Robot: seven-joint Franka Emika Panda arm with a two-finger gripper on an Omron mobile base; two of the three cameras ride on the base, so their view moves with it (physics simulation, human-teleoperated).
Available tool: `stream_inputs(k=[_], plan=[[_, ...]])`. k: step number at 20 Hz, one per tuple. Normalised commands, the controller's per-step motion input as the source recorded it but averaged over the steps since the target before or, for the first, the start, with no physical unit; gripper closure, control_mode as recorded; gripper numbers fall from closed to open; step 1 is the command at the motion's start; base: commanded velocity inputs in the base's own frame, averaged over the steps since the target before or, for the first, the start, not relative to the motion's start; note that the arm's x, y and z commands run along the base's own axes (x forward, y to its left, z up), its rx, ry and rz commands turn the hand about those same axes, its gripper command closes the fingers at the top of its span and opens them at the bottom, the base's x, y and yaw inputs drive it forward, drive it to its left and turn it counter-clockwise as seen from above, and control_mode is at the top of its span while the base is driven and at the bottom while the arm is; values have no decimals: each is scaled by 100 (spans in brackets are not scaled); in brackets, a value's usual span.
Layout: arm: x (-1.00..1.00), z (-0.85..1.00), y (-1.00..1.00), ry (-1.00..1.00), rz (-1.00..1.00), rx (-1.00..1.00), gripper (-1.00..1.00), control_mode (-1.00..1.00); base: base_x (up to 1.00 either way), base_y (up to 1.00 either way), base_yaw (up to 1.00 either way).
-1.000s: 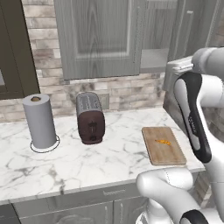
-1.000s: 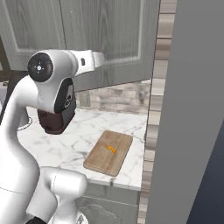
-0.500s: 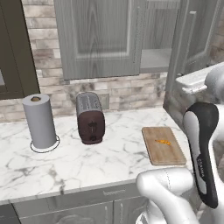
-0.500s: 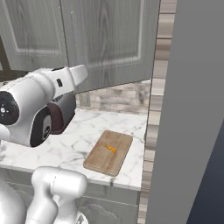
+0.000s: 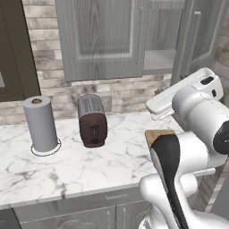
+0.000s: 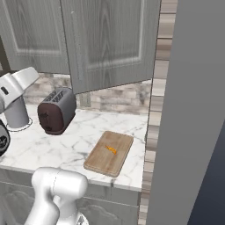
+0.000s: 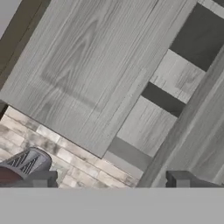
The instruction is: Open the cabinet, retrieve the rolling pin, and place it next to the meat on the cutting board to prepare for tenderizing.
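Observation:
The cabinet (image 5: pixel 103 40) has its left door shut and its right door (image 5: pixel 197 40) swung open, showing a grey shelf (image 5: pixel 159 60) with nothing visible on it. The rolling pin is out of view. On the cutting board (image 6: pixel 110 154) on the counter lies the meat (image 6: pixel 110 149), a tiny orange scrap. My arm hides most of the board in the left base view. In the hand view my gripper (image 7: pixel 113 179) is open, its fingertips (image 7: pixel 41 178) far apart with nothing between them. It faces the cabinet (image 7: pixel 83 65) and its open gap.
A dark red toaster (image 5: pixel 91 120) stands mid-counter with a paper towel roll (image 5: pixel 40 123) to its left. The brick backsplash runs behind them. A plain wall fills the right of the right base view as a big grey panel (image 6: pixel 193 110). A dark brown cabinet (image 5: pixel 11 49) is far left.
The gripper's jaws have spread from nearly shut to wide open. The arm has swung to the left, with the gripper still raised.

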Motion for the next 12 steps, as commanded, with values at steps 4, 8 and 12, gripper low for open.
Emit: stream_inputs(k=[4,8,12], plan=[[50,-30,51,0,-12,-22,-100,-100,0,0,0],[65,-28,39,3,-19,-25,-100,-100,0,0,0],[69,-16,-1,15,-24,-22,-100,-100,0,0,0]])
